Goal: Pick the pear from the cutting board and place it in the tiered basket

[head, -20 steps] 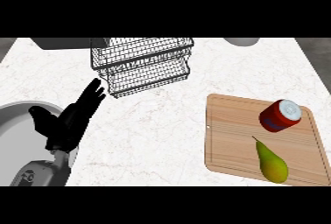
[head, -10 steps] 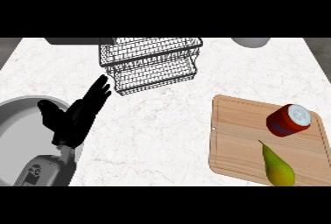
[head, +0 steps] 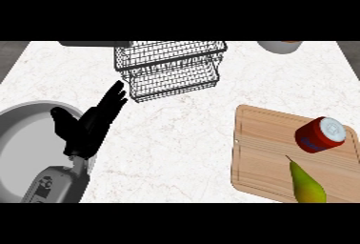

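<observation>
A green-yellow pear [head: 306, 183] lies on the wooden cutting board [head: 264, 147] at the lower right, its stem pointing up-left and its base cut off by the view's lower edge. The black wire tiered basket [head: 171, 68] stands at the top centre of the white marble counter. My left hand [head: 88, 126] shows at the left, open with straight fingers pointing up-right toward the basket, well away from the pear. My right hand appears nowhere.
A red can with a white lid [head: 321, 135] lies on the board just above the pear. A grey round pan [head: 25, 138] sits at the left edge under my left forearm. A pale bowl [head: 280, 45] stands at the top right.
The view has shifted, so the board, can and pear sit further right and lower in frame. My left hand keeps its open pose.
</observation>
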Action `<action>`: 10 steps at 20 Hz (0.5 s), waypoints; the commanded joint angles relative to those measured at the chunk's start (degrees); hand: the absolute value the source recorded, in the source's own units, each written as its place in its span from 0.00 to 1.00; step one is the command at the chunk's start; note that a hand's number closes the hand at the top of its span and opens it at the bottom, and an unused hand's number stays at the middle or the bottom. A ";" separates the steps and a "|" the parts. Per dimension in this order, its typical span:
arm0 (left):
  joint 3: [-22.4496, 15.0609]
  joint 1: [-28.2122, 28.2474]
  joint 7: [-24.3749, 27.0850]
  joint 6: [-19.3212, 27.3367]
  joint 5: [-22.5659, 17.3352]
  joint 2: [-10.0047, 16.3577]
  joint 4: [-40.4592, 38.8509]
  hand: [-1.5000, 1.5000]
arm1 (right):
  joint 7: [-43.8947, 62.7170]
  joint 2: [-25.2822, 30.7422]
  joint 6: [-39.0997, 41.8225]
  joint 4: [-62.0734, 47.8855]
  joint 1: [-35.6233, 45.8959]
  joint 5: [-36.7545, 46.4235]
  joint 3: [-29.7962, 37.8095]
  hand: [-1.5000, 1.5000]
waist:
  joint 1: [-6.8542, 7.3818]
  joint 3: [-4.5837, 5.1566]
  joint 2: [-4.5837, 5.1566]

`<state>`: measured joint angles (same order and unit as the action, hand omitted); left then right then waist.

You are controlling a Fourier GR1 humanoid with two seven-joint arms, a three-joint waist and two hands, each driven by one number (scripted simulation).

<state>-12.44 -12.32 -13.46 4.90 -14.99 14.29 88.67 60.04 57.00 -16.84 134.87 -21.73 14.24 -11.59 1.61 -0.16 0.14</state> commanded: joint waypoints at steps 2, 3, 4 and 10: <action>1.39 -0.61 0.53 -0.62 -0.07 -0.64 -5.26 0.50 | 12.88 -4.28 1.82 -0.98 6.52 8.02 -10.21 0.00 | -0.34 0.32 0.35; 0.77 -0.77 1.32 -0.72 0.93 -1.08 -5.37 0.50 | 9.82 -6.92 2.22 -6.35 8.82 7.52 -10.54 0.00 | -0.47 0.23 0.27; -0.20 0.89 1.39 0.55 1.47 -2.33 -4.15 0.50 | 11.41 -7.11 4.86 -7.12 11.66 5.68 -10.88 0.00 | -0.01 0.25 0.28; 0.22 2.15 0.80 -0.10 1.32 -2.51 -3.31 0.50 | 15.37 -12.87 6.41 -6.98 11.04 12.58 -16.59 0.00 | -1.17 0.24 -0.07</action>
<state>-11.40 -12.28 -12.33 3.97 -14.01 13.71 86.74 65.39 47.41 -12.50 128.40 -12.49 23.52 -24.80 0.92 -0.46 -0.27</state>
